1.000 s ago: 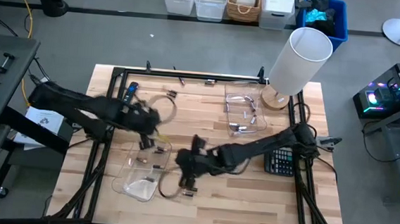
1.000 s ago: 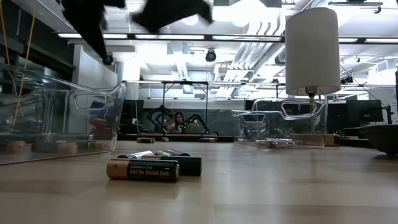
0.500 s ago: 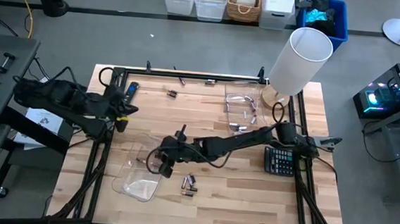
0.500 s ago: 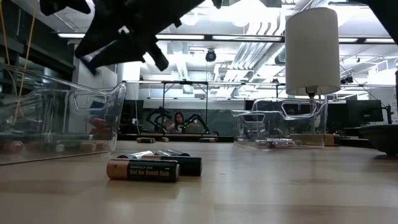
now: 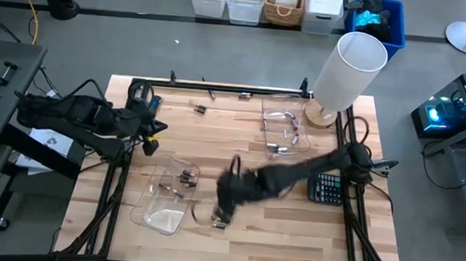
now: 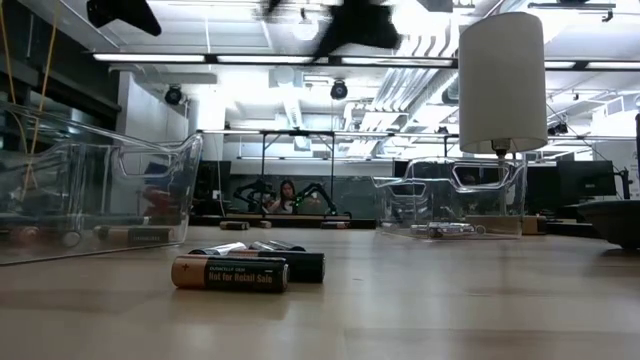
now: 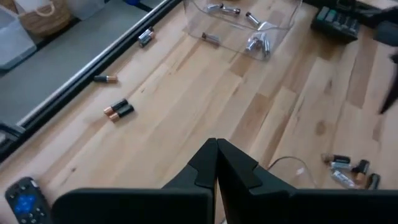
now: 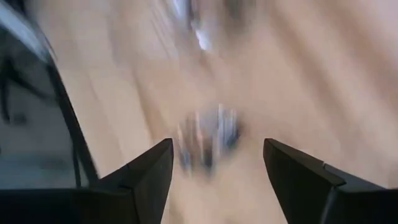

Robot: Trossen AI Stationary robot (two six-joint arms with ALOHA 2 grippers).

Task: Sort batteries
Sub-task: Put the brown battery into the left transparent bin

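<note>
About five loose batteries (image 5: 220,220) lie on the wood near the front edge; in the low view they are the dark copper-ended cells (image 6: 230,272) and the silvery ones just behind. My right gripper (image 5: 223,199) hangs open just above them, blurred by motion; its wrist view shows batteries (image 8: 208,138) ahead of the open fingers (image 8: 149,171). The near left clear tray (image 5: 155,215) holds a few batteries (image 5: 187,177). The far clear tray (image 5: 277,115) holds silvery ones (image 5: 292,136). My left gripper (image 5: 153,138) is shut and raised by the table's left edge, holding nothing (image 7: 216,157).
A white lamp (image 5: 348,69) stands at the far right corner, with a dark calculator (image 5: 325,188) at the right edge and a remote (image 5: 152,104) at the far left. More batteries (image 7: 118,110) lie loose near the far edge. Bare wood lies at the front right.
My right gripper has swung toward the table's left, over the near left tray, then back right over the loose batteries, rolling its wrist. My left gripper has drawn back from the tray toward the table's left edge and risen.
</note>
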